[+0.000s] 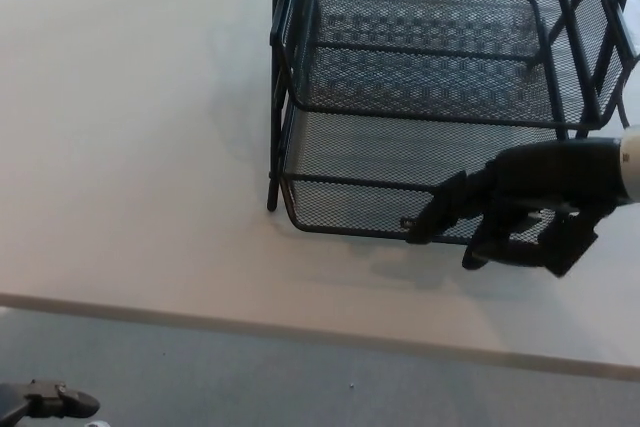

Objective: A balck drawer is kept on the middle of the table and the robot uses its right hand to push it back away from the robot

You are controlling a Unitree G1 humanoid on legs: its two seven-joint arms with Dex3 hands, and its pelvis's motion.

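A black wire-mesh drawer rack (420,77) stands on the white table (130,147), right of centre. Its lowest drawer (350,212) sticks out toward me past the frame's front posts. My right hand (525,212) comes in from the right and lies against the front rim of that drawer, fingers stretched left over the small label. The hand holds nothing and its fingers are apart. At the bottom left corner, below the table edge, only a small dark part of my left hand (45,399) shows.
The table's near edge (300,332) runs across the lower part of the view, with grey floor (300,387) below it. The rack's upper tiers reach past the top and right borders of the picture.
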